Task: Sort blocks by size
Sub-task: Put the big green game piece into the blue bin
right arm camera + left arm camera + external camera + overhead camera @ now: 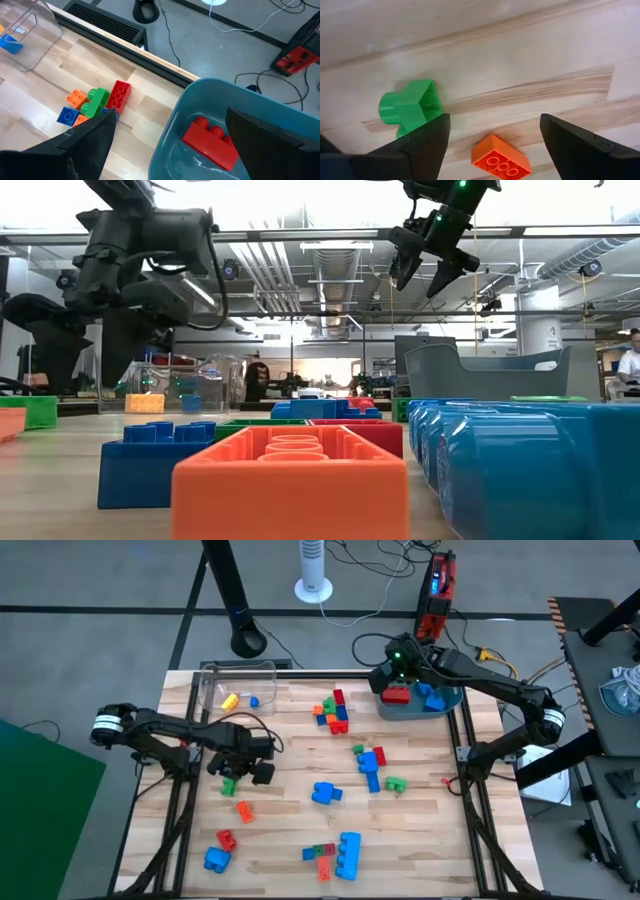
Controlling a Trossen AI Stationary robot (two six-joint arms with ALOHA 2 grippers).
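Left hand (243,764) released, low over worktop (430,830); green block (410,106) beside one finger, orange block (501,161) between. Closing risks nudging green. Right hand (398,670) released above tub (172,140).

- Small green block (410,106) lies on its side on the wood, just beside one finger of the open left claw (492,142).
- Small orange block (501,158) sits studs-up between that claw's fingers, touching neither.
- Chunky red block (211,142) rests in the teal tub (170,131), right under the open right claw (170,145).
- Cluster of red, green, orange and blue blocks (95,102) lies on the wood near the right claw, outside the tub.
- Other blue, red and green blocks (372,765) are scattered well apart from both claws.
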